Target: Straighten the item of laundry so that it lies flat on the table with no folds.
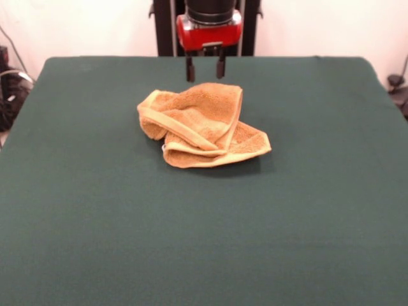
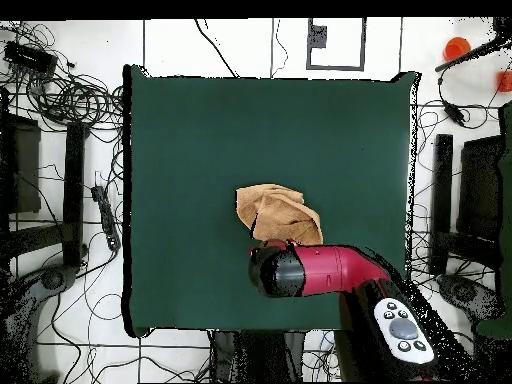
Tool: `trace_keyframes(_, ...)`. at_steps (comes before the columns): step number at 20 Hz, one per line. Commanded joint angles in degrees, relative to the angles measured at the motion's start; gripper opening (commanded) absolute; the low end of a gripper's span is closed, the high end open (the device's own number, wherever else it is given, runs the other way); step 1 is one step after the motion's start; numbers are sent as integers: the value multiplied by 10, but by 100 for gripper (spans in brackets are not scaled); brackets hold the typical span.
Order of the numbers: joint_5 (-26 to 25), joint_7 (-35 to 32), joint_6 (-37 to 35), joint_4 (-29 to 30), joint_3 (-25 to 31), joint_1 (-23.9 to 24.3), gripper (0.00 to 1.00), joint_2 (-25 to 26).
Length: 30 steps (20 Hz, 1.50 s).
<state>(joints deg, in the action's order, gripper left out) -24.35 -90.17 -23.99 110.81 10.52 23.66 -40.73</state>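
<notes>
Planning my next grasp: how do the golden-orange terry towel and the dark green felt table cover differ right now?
The golden-orange terry towel is crumpled with overlapping folds; the dark green felt table cover lies smooth and flat. The towel is small, taking only a patch near the table's middle; the cover spans the whole tabletop. The towel's hemmed edges curl up; the cover's show no curl. Both are cloth.

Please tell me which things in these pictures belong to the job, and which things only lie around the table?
Belonging to the job:
- crumpled golden-orange terry-cloth towel
- dark green felt-covered table
- red and black arm's tool, open above the towel's far edge

Only lying about:
- tangled black cables on the floor
- small orange object on the floor
</notes>
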Motion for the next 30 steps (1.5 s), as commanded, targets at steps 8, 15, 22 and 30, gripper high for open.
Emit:
trace_keyframes(8,15,-101,85,31,1,9,100,-9)
trace_keyframes(15,20,-100,98,18,0,-2,100,0)
trace_keyframes(22,23,-82,96,9,28,-2,100,14)
trace_keyframes(30,28,-93,91,-5,20,-27,100,21)
